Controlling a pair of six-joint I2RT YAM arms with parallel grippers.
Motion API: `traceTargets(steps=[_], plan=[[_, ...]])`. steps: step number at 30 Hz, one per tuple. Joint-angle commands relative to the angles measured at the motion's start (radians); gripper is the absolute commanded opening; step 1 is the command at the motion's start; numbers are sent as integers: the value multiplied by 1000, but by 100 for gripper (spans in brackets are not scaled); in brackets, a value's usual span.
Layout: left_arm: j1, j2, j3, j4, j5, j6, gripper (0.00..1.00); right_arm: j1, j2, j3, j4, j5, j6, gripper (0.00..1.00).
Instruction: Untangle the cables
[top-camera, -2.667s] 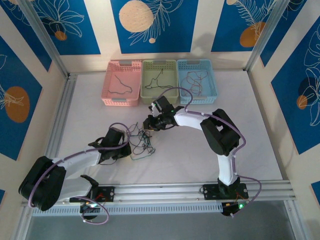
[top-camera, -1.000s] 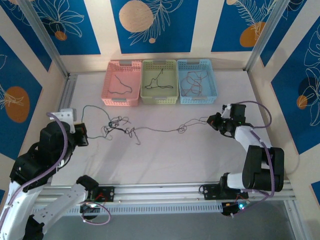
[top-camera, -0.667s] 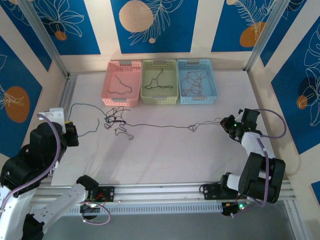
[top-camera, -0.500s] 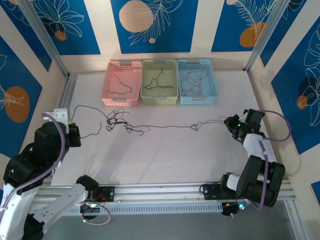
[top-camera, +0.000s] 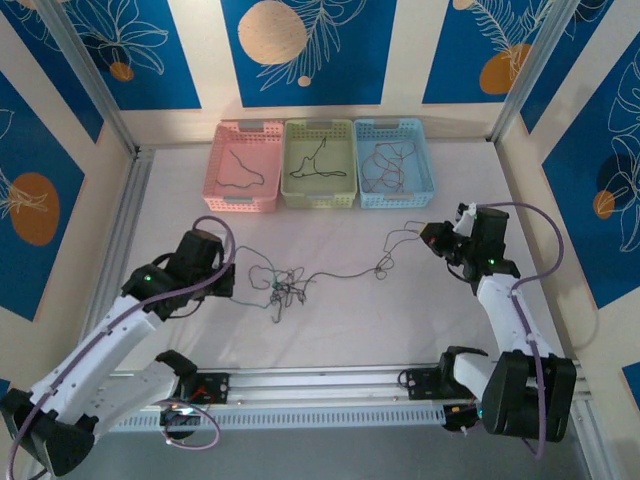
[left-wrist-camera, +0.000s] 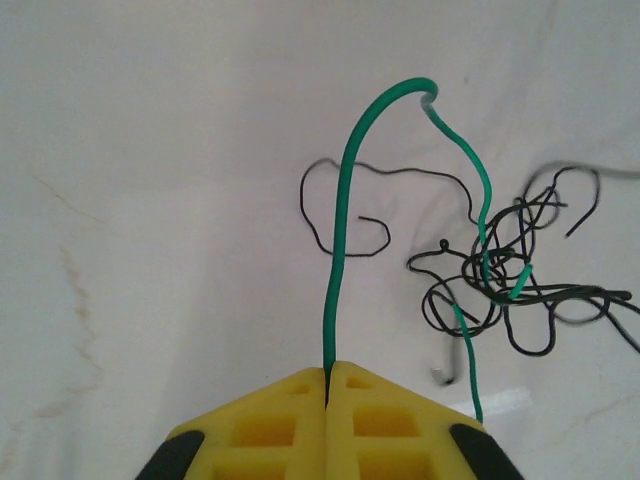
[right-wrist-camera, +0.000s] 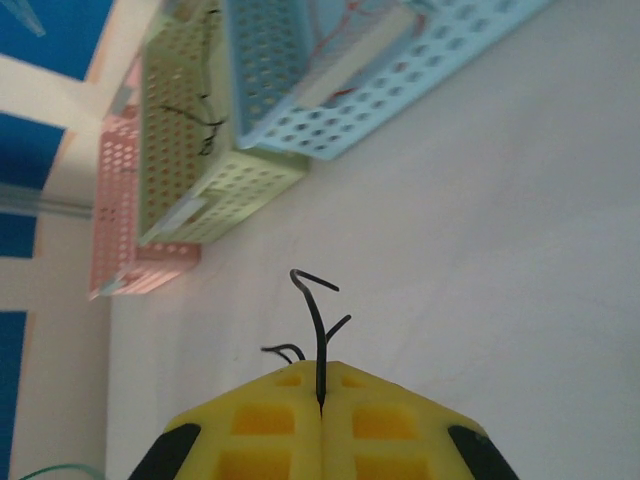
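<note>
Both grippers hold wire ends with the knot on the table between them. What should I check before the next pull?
1. Left gripper shut on the green cable: ok.
2. Right gripper shut on a black cable: ok.
3. Tangle loosened: not ok; it is bunched on the table, nearer the left gripper.
4. Green cable free of the tangle: cannot tell; it runs in among the black loops.
5. Slack in the run toward the right gripper: ok; it lies wavy with a small loop.
</note>
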Motion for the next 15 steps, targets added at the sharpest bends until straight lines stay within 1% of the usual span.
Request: traceTargets(steps=[1,3,4,5,7,9,14,15], plan=[[4,0,-16,93,107,-52,31,54,-38,49,-41,-64,12,0],[5,-4,-2,81,107,-44,51,89,-53,61,-31,-97,7,0],[4,-6,14,70,102,-36,57,111,-58,70,-33,-110,-1,0],[4,-8,32,55,95,-27,62,130,-65,81,-33,-125,-11,0],[5,-1,72,35,97,-3,67,162,-73,102,-34,-151,-33,0],[4,17,117,33,129,23,71,193,-77,124,-39,-182,-54,0],[1,86,211,164,395,92,74,273,-73,195,-52,-241,-99,0],[-2,99,225,194,430,103,75,285,-71,207,-55,-248,-104,0]])
